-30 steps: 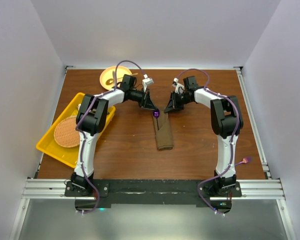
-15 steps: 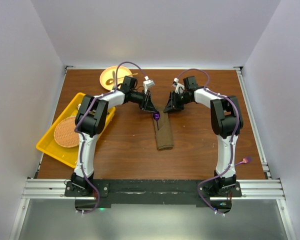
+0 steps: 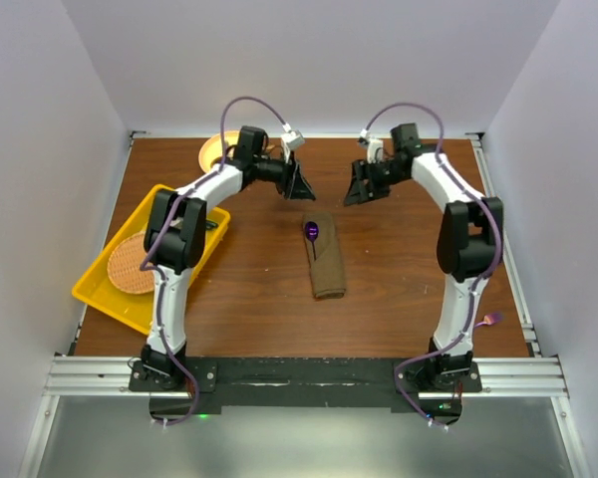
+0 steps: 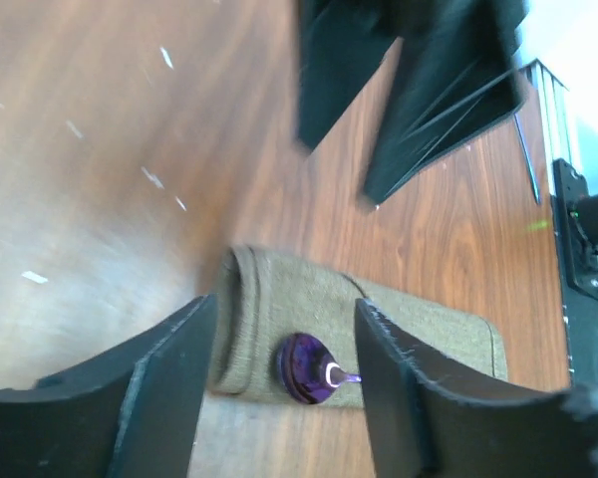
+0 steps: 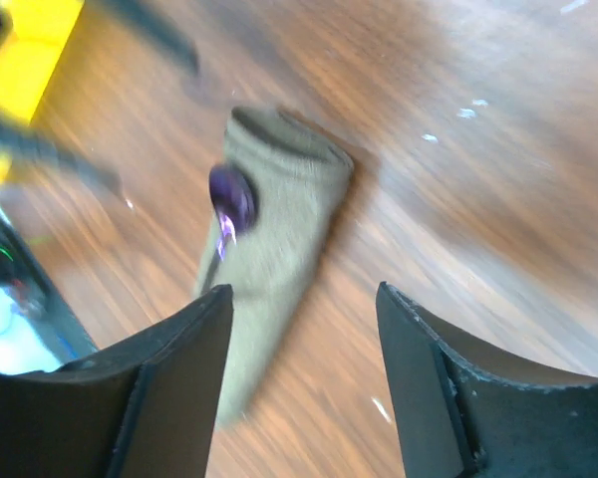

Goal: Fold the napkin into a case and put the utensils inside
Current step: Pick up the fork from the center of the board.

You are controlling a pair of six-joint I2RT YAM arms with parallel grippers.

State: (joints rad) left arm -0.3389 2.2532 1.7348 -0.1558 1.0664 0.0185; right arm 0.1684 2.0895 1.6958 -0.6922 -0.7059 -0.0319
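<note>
Pincers both stand open and empty: left pincer [image 3: 300, 185] and right pincer [image 3: 358, 189] hover at upper middle, beyond the case [image 3: 326, 264] lying at frame centre, purple spoon [image 3: 311, 230] poking from its far mouth. Best to draw away upward and apart, brushing neither cloth nor spoon.

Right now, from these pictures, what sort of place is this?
Probably a robot test cell, not a home: plain white walls box in a wooden table, and the left arm and right arm are bolted to a metal rail.
</note>
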